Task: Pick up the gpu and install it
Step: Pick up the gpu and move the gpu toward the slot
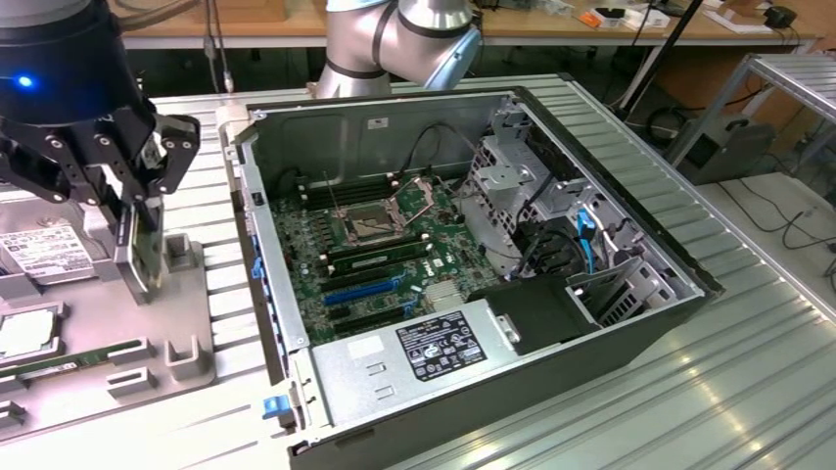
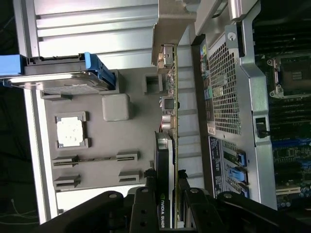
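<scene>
Green circuit board with a black shrouded face: the gpu (image 1: 140, 257) (image 2: 165, 160), 1 item, standing on its long edge in the grey fixture tray (image 1: 196, 294) (image 2: 131, 141), at the exterior view's left and just beside the open computer case (image 1: 327, 137). Holder: the gripper (image 1: 131, 211) (image 2: 165, 196), reaching down from above, its 2 fingers (image 2: 146, 199) closed on the card's upper edge, 1 against the black shroud and 1 against the board side. Whether the card has risen clear of its slot cannot be told. Handling, as judged: light, thin and stiff, but fragile; the bare board side carries small parts that a hard pinch or a scrape could harm, and the smooth shroud may be slippery under the pads. Best hold, as judged: across the thickness near the middle of the top edge, as now, so the card hangs level and does not swing. Neighbours on the tray: 1 hard drive (image 1: 46, 255) (image 2: 63, 80) and 1 processor chip (image 2: 71, 131), both apart from the card. Destination: the motherboard (image 1: 379, 255) in the case, to the right.
</scene>
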Robot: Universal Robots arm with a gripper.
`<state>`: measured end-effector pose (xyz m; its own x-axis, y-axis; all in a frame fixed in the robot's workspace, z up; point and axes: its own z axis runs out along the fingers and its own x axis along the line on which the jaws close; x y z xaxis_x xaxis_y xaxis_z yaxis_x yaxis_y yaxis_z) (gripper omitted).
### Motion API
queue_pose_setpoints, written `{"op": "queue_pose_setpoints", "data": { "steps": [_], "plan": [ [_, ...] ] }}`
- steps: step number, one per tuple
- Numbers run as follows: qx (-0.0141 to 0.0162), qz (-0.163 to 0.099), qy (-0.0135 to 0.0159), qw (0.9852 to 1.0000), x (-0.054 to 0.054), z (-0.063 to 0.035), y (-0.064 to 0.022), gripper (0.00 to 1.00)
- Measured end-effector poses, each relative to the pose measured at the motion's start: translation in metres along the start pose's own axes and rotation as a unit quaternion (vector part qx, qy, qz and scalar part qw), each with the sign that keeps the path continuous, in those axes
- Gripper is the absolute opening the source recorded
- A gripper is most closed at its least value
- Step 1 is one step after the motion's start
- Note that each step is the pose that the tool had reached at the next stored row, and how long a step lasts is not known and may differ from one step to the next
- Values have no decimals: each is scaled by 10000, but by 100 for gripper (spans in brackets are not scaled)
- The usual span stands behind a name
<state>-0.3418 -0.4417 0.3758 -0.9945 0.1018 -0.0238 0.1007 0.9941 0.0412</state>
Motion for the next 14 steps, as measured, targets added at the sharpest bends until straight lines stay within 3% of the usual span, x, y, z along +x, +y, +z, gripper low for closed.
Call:
{"op": "queue_pose_setpoints", "data": {
  "steps": [12,14],
  "plan": [
    [2,97,-4,10000,-8,-364,15,27],
    [3,112,-4,9999,-12,-499,21,27]
  ]
}}
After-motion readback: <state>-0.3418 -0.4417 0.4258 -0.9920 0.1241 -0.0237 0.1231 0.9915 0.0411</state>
